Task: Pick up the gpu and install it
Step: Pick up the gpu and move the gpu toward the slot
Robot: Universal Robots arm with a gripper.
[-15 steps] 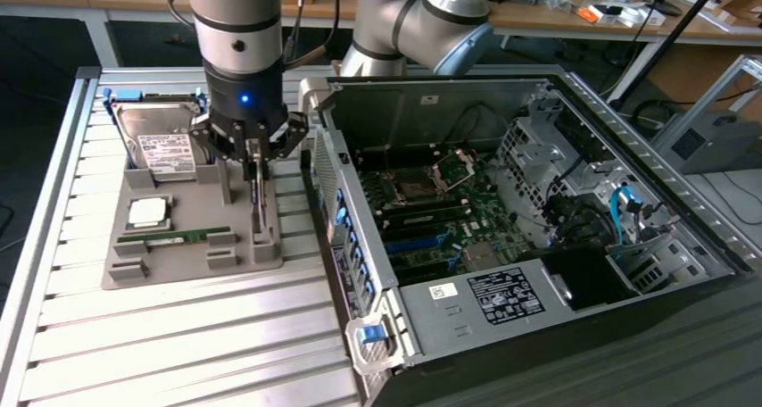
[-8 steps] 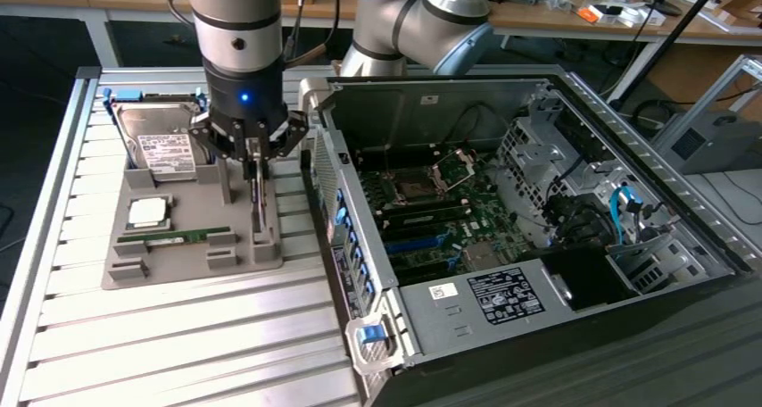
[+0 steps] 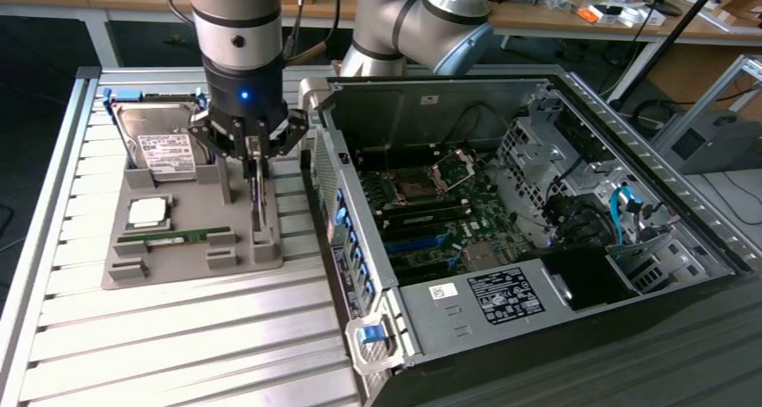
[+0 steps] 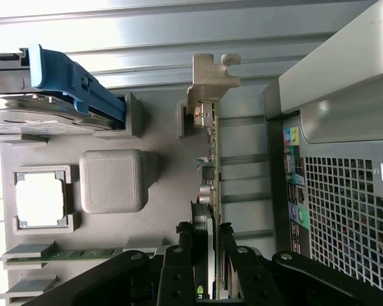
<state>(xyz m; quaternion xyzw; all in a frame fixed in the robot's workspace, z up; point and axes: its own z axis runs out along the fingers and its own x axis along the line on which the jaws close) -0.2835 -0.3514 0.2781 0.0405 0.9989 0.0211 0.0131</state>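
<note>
GPU (image 3: pixel 257 206) stands on edge in a slot along the tray's (image 3: pixel 191 269) side at the exterior view's right, the side nearest the case (image 3: pixel 476 309). Its long edge runs from far to near. In the wrist view the GPU (image 4: pixel 214 159) appears edge-on as a thin board, with its silver bracket at the end away from the gripper (image 4: pixel 212 231).

Gripper (image 3: pixel 252 161) hangs vertically over the far half of the card. The two fingers (image 4: pixel 195 239) straddle the board, one on each face, and pinch it between them. Whether the card's lower edge has left the slot cannot be told.

Tray contents, exterior view:
- Drive (image 3: pixel 164 144): far end of the tray, white label up, at the exterior view's left of the gripper.
- CPU (image 3: pixel 148 212): square recess near the tray's middle.
- RAM (image 3: pixel 178 236): narrow green stick, lying in the farther slot.

Tray (image 4: pixel 159 191) rests on a ribbed aluminium table (image 3: pixel 178 353). The case lies just beside the tray at the exterior view's right, side panel off, with the motherboard (image 3: pixel 429 202) exposed. In the wrist view the perforated rear wall of the case (image 4: pixel 345 191) stands near the card.
</note>
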